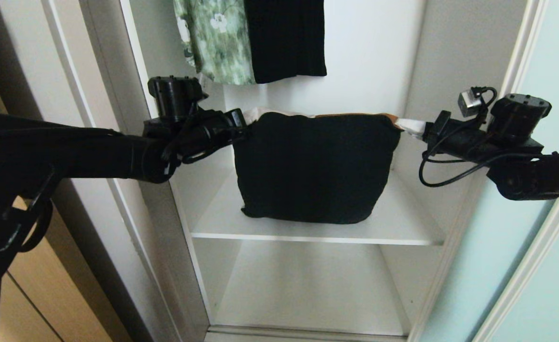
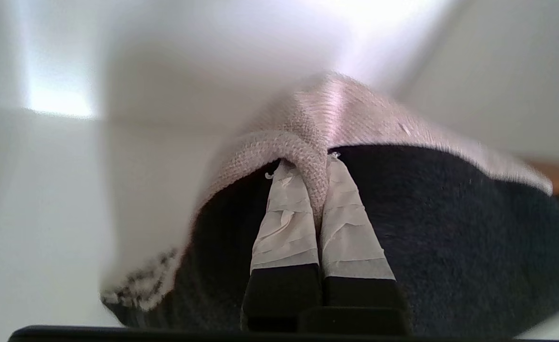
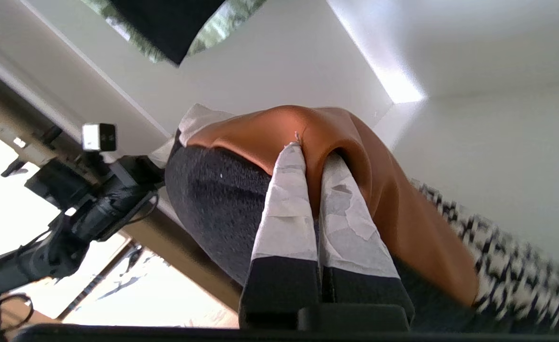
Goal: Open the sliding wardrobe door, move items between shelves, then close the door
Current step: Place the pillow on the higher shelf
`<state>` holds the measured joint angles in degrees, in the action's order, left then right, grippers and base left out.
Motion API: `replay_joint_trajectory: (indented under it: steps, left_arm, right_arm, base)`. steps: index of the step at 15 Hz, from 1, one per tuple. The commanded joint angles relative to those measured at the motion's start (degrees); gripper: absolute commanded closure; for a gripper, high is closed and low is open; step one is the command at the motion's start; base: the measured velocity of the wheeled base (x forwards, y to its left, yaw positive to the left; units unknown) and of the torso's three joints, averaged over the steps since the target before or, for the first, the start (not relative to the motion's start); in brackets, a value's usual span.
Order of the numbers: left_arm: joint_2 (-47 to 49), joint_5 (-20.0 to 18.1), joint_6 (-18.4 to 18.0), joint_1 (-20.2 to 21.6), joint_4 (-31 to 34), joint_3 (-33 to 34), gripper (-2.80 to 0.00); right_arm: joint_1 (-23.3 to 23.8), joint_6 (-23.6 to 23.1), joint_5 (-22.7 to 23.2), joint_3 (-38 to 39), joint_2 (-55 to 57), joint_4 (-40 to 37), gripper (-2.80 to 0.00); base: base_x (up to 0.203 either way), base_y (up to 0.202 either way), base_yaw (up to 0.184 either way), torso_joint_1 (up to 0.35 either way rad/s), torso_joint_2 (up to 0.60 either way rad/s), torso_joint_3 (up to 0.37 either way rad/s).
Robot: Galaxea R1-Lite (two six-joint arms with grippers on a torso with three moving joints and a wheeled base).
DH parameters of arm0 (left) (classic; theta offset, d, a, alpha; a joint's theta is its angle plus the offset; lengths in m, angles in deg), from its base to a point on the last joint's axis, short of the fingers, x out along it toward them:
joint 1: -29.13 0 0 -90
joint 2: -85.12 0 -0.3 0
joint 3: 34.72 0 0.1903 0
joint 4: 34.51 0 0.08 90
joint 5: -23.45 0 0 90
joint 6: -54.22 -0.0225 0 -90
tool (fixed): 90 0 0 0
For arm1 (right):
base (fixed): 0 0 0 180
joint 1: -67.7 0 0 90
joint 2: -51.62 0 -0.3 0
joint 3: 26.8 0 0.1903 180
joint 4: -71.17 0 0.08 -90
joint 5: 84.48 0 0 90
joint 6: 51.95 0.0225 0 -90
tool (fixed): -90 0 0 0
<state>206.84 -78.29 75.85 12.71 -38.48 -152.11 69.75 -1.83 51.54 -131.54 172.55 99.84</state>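
Two grippers are clamped on the cushion's [image 1: 315, 166] top corners at frame centre: left gripper [image 1: 247, 124] and right gripper [image 1: 410, 126], jaws pinched tight on fabric, above the white shelf [image 1: 403, 228].

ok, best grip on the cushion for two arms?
By its two upper corners, one arm from each side. The cushion is soft and wide, so a corner pinches flat between the fingers. That is the hold now: left gripper shut on the off-white corner, right gripper on the orange one, black back facing the robot above the shelf.
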Motion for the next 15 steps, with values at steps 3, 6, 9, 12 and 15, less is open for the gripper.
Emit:
replay_joint_trajectory:
  steps: [3,6,9,12,15]
  left_arm:
    - [0.74,-11.58,-5.01,-0.09,2.14,2.01,0.0]
    - [2.66,-11.69,-6.32,1.08,2.65,5.99,0.0]
    - [5.12,-11.62,-6.19,5.26,2.8,5.99,0.0]
    - [12.13,-6.09,-5.74,7.56,5.42,-2.3,0.0]
    - [16.44,1.45,-0.44,7.76,10.82,-6.91,0.0]
  right_arm:
    - [1.93,5.53,6.55,15.81,-2.52,20.19,0.0]
    - [1.85,8.68,9.89,20.27,-0.68,25.61,0.0]
    - [1.3,8.77,12.05,20.27,1.08,25.54,0.0]
    - [1.21,8.85,12.33,18.44,4.96,25.16,0.0]
    - [1.29,8.94,12.16,10.99,9.29,19.36,0.0]
  base:
    - [0.0,0.0,0.0,0.0,0.0,0.0]
    - [0.0,0.0,0.0,0.0,0.0,0.0]
    - [0.0,0.0,0.0,0.0,0.0,0.0]
    - [0.0,0.0,0.0,0.0,0.0,0.0]
    - [0.0,0.0,0.0,0.0,0.0,0.0]
